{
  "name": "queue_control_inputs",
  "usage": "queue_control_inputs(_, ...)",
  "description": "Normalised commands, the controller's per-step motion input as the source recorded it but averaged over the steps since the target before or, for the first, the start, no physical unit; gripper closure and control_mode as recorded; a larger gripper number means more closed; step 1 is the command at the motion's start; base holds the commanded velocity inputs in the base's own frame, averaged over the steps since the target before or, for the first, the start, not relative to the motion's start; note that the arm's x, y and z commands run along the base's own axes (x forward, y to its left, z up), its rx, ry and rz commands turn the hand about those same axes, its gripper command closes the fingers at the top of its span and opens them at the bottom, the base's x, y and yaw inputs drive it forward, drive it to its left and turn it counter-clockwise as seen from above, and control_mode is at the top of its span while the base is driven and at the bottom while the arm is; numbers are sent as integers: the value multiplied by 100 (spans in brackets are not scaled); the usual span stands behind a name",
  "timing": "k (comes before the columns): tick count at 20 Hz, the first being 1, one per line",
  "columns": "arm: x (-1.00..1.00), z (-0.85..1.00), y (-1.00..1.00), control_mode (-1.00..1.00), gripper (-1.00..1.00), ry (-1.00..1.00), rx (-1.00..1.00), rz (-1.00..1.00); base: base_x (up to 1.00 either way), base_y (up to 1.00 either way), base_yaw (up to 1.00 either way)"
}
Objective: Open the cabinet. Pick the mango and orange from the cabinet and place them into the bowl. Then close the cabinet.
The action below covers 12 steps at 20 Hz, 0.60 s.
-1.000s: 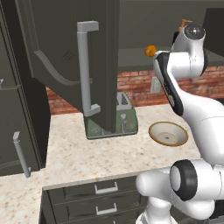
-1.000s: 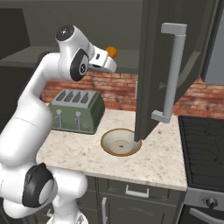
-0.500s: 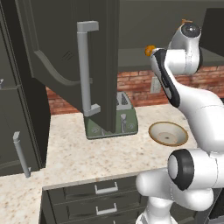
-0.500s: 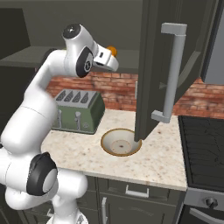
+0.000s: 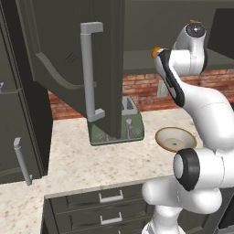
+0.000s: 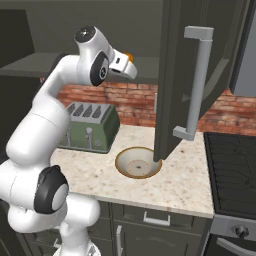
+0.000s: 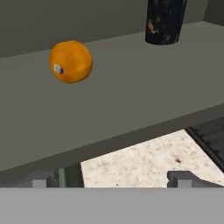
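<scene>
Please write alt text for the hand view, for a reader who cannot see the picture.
An orange lies on the grey shelf of the open cabinet, up and to the left of the open end effector, which holds nothing. A dark cylindrical container stands further back on the shelf, and speckled countertop shows below the shelf edge.

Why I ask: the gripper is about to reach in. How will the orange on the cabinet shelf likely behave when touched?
The orange is round and sits free on the flat shelf, so a nudge would probably roll it. Its smooth skin may slip between narrow fingertips. It looks firm, so likely it holds shape when squeezed.
</scene>
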Motion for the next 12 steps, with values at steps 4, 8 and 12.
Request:
queue_control_inputs(4,27,0,0,-100,-100,0,0,0,0,0,0)
queue_control_inputs(8,28,0,0,-100,-100,0,0,0,0,0,0)
queue_control_inputs(12,28,0,0,-100,-100,0,0,0,0,0,0)
